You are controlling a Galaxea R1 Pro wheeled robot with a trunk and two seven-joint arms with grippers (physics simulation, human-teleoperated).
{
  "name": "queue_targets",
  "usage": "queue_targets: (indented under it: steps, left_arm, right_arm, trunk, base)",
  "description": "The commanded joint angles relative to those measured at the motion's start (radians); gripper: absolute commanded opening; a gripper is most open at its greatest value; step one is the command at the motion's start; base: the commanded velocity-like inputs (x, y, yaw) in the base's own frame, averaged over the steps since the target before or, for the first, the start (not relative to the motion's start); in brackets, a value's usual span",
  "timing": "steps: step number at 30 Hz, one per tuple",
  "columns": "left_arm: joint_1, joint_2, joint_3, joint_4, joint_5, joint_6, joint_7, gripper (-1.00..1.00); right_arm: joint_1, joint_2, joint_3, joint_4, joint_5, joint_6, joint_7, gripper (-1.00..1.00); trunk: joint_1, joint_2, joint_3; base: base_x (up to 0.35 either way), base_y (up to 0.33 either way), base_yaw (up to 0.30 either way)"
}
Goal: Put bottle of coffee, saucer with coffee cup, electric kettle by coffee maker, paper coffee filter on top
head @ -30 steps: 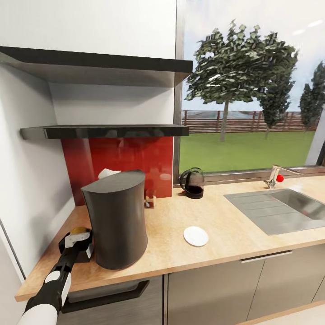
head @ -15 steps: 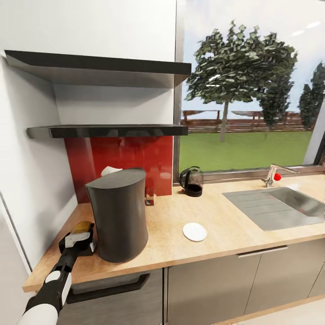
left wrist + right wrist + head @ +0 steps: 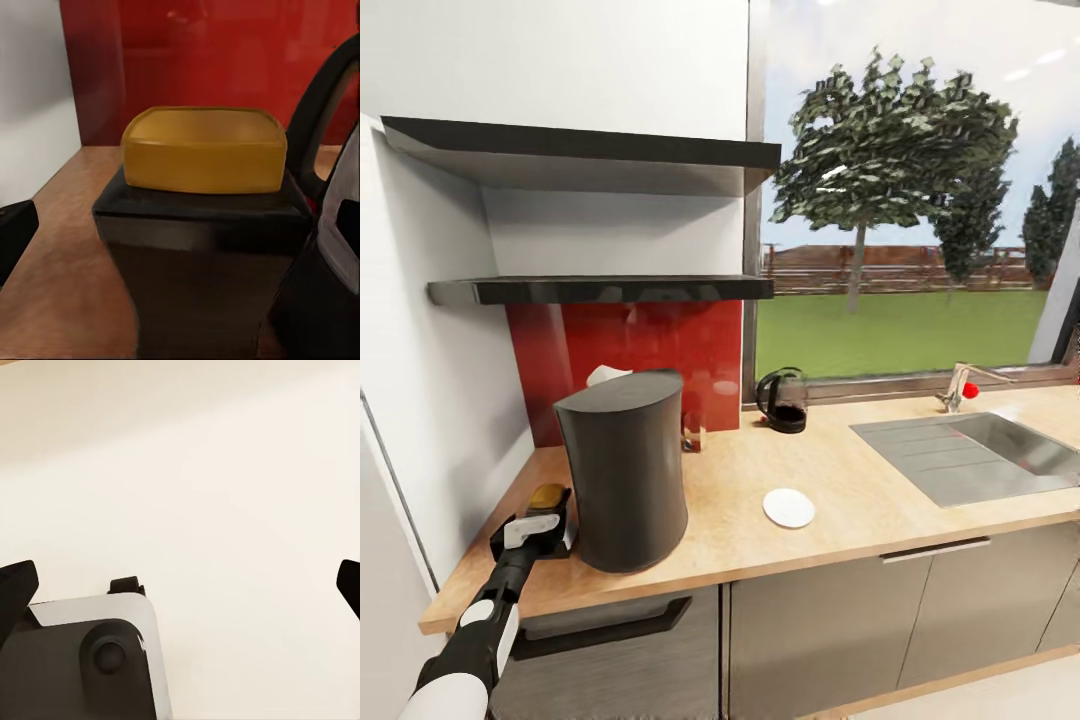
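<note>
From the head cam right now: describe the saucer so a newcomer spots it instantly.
Find the kitchen countertop under the window. Between the coffee maker and the steel sink, near the front edge, lies the saucer. It is the one flat round white disc, lying alone; the electric kettle behind it is dark glass.

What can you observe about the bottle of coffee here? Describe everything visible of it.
The bottle of coffee is small, squarish and dark brown-black with a glossy look, topped by an amber-gold cap. It stands upright on the kitchen countertop, just left of the coffee maker. The left gripper is at it; whether the fingers actually touch it cannot be told.
</note>
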Motion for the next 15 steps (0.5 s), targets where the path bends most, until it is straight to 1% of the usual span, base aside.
queue_targets:
  steps: [1,5,6,8,11,15]
  left_arm:
    - [-0.001,-0.001,0.008,0.000,-0.008,-0.005,-0.008,1.00]
    - [-0.001,-0.001,0.008,0.000,-0.008,-0.006,-0.008,1.00]
    - [-0.001,-0.002,0.007,0.000,-0.008,-0.011,-0.008,1.00]
    - [0.000,-0.004,0.007,0.001,-0.009,-0.048,-0.008,1.00]
    - [0.002,-0.006,0.006,0.003,-0.008,-0.058,-0.008,1.00]
    - [0.020,-0.010,0.005,0.002,-0.008,-0.064,-0.009,1.00]
  right_arm:
    - [-0.001,0.000,-0.008,0.002,0.010,-0.004,-0.002,1.00]
    - [-0.001,0.000,-0.008,0.002,0.010,-0.004,-0.003,1.00]
    - [-0.001,0.000,-0.008,0.002,0.010,-0.004,-0.003,1.00]
    - [-0.001,0.000,-0.008,0.002,0.010,-0.004,-0.003,1.00]
    - [-0.001,0.000,-0.008,0.002,0.010,-0.004,-0.004,1.00]
    - [-0.001,0.001,-0.008,0.001,0.010,-0.004,-0.004,1.00]
  trunk:
    - [0.000,-0.001,0.000]
    - [0.000,-0.001,0.000]
    - [0.000,-0.001,0.000]
    - [0.000,-0.001,0.000]
    - [0.000,-0.001,0.000]
    - [0.000,-0.001,0.000]
  base:
    - [-0.253,-0.076,0.000]
    - [-0.286,-0.090,0.000]
    - [-0.298,-0.095,0.000]
    - [-0.303,-0.099,0.000]
    - [-0.305,-0.100,0.000]
    - [-0.305,-0.101,0.000]
